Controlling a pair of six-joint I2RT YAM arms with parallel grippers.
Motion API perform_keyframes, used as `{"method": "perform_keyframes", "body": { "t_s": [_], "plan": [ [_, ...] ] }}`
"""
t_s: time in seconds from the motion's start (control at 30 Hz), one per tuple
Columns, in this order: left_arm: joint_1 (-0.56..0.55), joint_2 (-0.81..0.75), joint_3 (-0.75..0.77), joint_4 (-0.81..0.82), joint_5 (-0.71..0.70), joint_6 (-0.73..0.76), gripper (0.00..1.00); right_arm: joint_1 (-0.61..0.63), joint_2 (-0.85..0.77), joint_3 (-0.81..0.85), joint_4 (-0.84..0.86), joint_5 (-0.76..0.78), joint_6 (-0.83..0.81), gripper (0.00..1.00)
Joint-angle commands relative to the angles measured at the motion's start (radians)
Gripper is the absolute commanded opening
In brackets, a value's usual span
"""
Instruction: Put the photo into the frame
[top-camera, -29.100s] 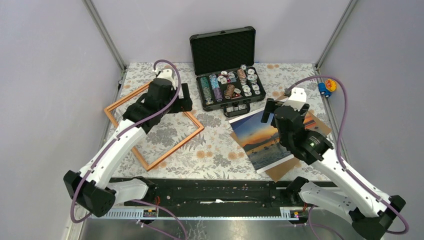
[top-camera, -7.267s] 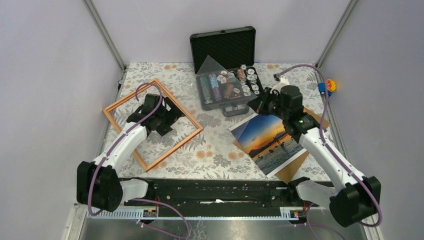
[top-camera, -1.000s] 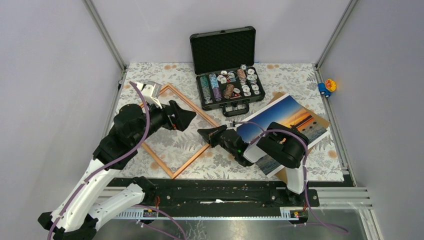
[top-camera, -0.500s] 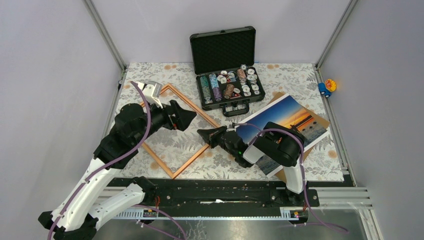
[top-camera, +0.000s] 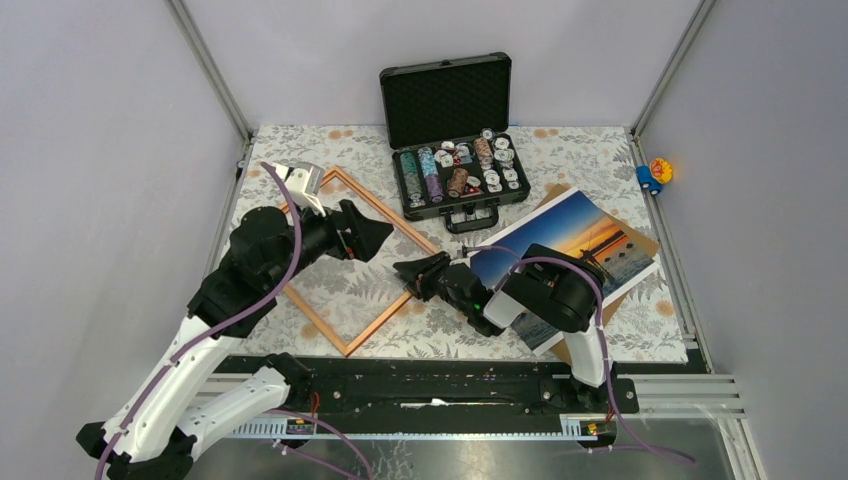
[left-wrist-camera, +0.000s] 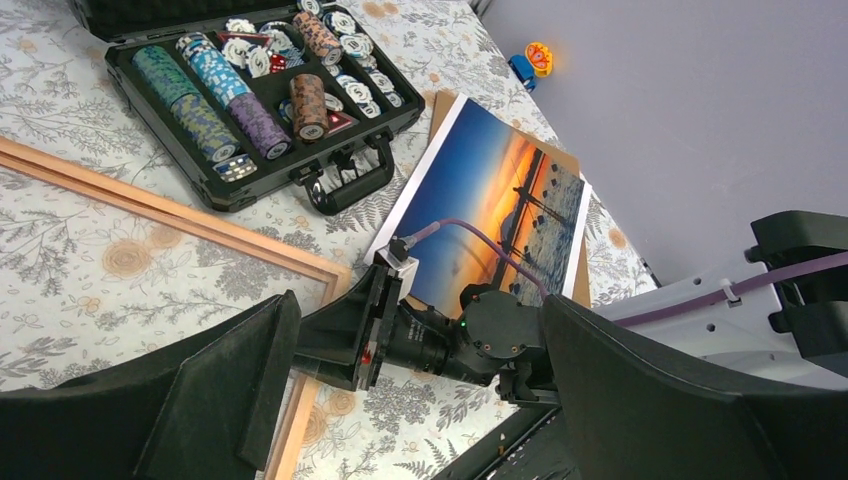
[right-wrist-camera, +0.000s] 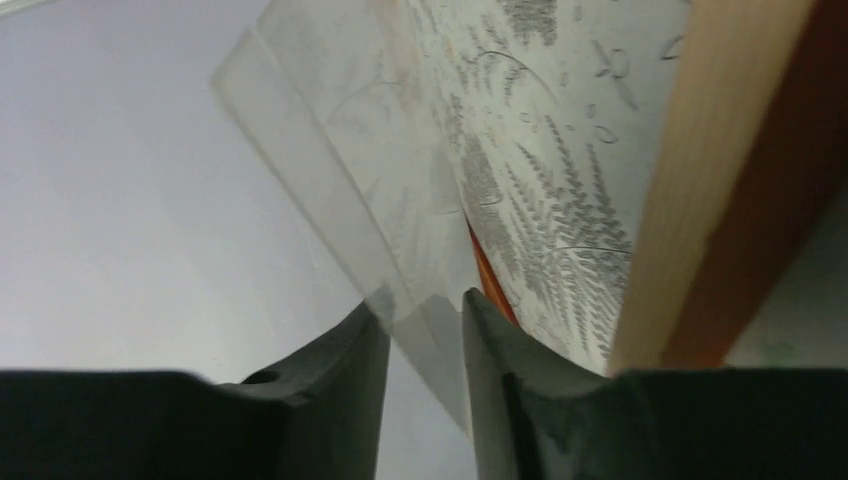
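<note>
Right wrist view: my right pincer (right-wrist-camera: 422, 305) sits narrow about a thin clear sheet (right-wrist-camera: 340, 180), grip unclear. That glossy rectangular sunset photo (top-camera: 585, 235) seems light, floppy, slippery; I'd pinch a corner.

Glossy paper photo (top-camera: 575, 230), smooth matt wooden frame (top-camera: 390, 211), matt floral-printed tablecloth (top-camera: 600, 150) beneath both.

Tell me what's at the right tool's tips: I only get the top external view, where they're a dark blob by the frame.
Observer: The right wrist view shows a clear sheet running between the right tool's fingers.
Operator: Touching the frame?
Observer: The frame's wooden rail is right beside the tips; contact I can't tell.
Operator: Left tool carrying anything?
Observer: No; the left wrist view shows the left tool wide open, nothing between.
</note>
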Motion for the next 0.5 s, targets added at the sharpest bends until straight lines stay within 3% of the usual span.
{"method": "perform_keyframes", "body": {
  "t_s": [0.0,0.07,0.13,0.27,0.47],
  "plan": [
    [0.002,0.019,-0.005,-0.014,0.0,-0.047,0.99,0.011,-0.069,-0.02,-0.105,-0.011,-0.102,0.46],
    [0.003,0.026,-0.022,-0.044,-0.013,-0.064,0.99,0.009,-0.091,-0.035,-0.141,-0.021,-0.145,0.55],
    [0.002,0.025,-0.041,-0.073,-0.04,-0.083,0.99,-0.002,-0.103,-0.034,-0.163,-0.044,-0.213,0.56],
    [0.002,0.044,-0.062,-0.171,-0.148,-0.178,0.99,-0.011,-0.093,-0.003,-0.117,-0.087,-0.294,0.43],
    [0.017,0.113,-0.049,-0.309,-0.189,-0.325,0.99,-0.012,-0.108,0.093,-0.205,-0.127,-0.461,0.2]
  ]
}}
